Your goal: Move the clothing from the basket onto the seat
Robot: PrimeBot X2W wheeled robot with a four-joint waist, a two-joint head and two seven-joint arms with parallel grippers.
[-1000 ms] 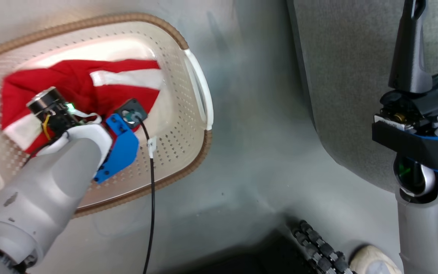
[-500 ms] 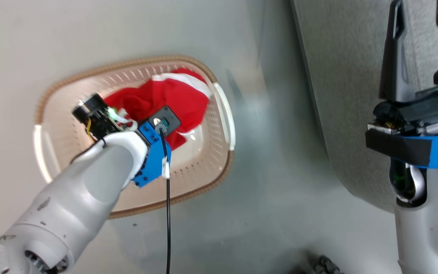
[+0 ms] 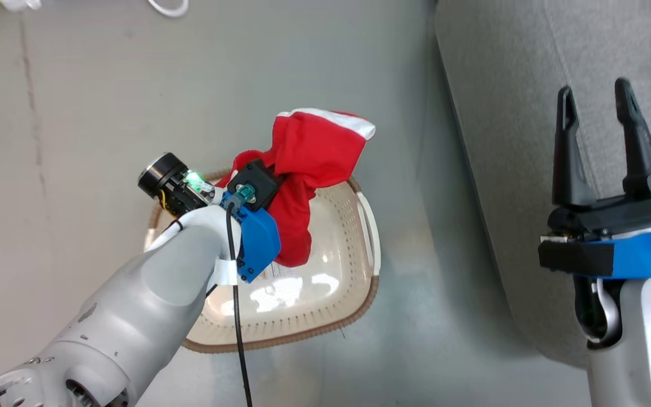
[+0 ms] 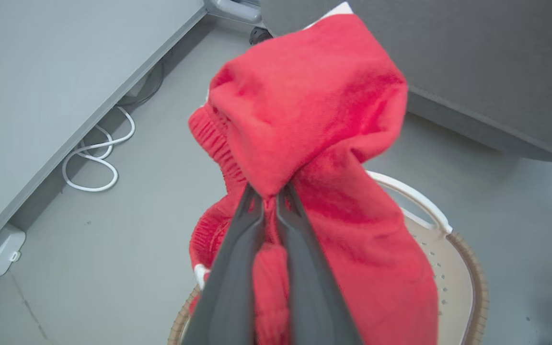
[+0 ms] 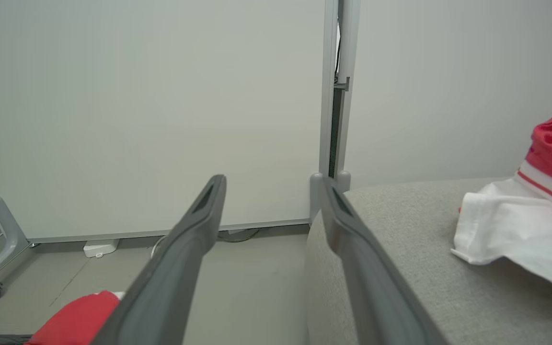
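Lifted out since the earlier frames, the red clothing (image 3: 314,152) no longer lies on the bottom of the basket (image 3: 362,308). It now hangs from the left gripper (image 4: 269,191), whose two dark fingers are pressed together on a fold of the fabric. Its white-striped upper part stands above the far rim, and its lower end dangles over the bared base, where a sticker (image 3: 280,277) shows. The head camera has shifted too, so the basket appears smaller and lower in that view. The right gripper (image 3: 594,99) is spread and holds nothing, as before, over the near edge of the grey seat (image 3: 517,124). A second garment (image 5: 511,230), white and red, lies on the seat.
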